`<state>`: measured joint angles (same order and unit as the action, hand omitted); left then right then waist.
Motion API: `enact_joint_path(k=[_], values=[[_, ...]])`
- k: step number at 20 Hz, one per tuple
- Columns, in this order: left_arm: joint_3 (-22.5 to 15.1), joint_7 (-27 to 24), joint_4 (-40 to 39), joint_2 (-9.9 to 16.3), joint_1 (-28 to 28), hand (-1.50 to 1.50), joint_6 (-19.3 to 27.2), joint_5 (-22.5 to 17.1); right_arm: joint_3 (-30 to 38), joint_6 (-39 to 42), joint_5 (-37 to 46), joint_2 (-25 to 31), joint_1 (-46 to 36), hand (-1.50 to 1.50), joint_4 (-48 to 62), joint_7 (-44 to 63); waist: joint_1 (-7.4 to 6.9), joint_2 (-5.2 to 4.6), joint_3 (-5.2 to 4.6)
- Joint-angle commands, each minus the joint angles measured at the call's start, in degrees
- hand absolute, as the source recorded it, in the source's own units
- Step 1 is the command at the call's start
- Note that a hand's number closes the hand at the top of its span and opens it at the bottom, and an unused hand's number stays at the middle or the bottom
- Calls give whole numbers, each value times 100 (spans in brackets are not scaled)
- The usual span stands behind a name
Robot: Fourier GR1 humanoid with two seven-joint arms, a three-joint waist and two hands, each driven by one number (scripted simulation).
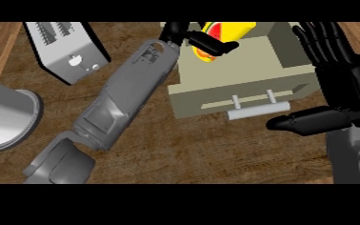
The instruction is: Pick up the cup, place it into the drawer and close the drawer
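— Nearest us, what shows?

— Two grey forearms, coming in from the lower edge. One left arm (126, 100) slants up across the middle of the wooden counter (211, 148). One right hand (330, 76) stands at the right edge.

— How is that right hand set?

— Spread, fingers straight and pointing up, thumb (309, 121) stuck out to the left. It holds nothing. The thumb tip lies just beside the right end of the drawer's handle (256, 109); I cannot tell whether they touch.

— And the drawer?

— One beige drawer (239, 81), pulled out toward us, with one pale bar handle on its front. Its open box lies between the two hands.

— Where is the cup?

— One yellow cup (228, 31), with a red patch on it, at the far end of the drawer, above its inside. The left hand (200, 38) is on it: black fingers curl round the cup's near side, so part of it is hidden. Whether the cup rests on the drawer's floor I cannot tell.

— Anything else on the counter?

— One toaster (67, 50) at the far left, well apart from the drawer, and one round metal thing (14, 117), cut by the left edge, nearer us.
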<state>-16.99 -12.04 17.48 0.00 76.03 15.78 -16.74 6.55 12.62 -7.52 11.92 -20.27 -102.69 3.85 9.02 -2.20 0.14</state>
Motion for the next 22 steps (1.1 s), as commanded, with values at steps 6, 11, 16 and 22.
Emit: enact_joint_path(k=[6, 11, 16, 22], values=[[-228, -383, 267, 0, -321, -150, 1, -707, -316, 402, -388, -136, -325, -150, 162, 23, 300, -75, -4], [-3, -928, 583, 0, -467, -150, -343, -1316, -796, 1215, -996, -133, -399, 150, 57, 131, 269, -59, -16], [171, -1319, 681, 0, -267, -150, 17, -1738, -1286, 2122, -1196, 418, -277, 150, 107, 640, 103, 28, -17], [31, -1658, 629, 0, -394, -150, 345, -2069, -1827, 2432, 58, 965, -18, -150, 186, 793, -213, 74, -10]])
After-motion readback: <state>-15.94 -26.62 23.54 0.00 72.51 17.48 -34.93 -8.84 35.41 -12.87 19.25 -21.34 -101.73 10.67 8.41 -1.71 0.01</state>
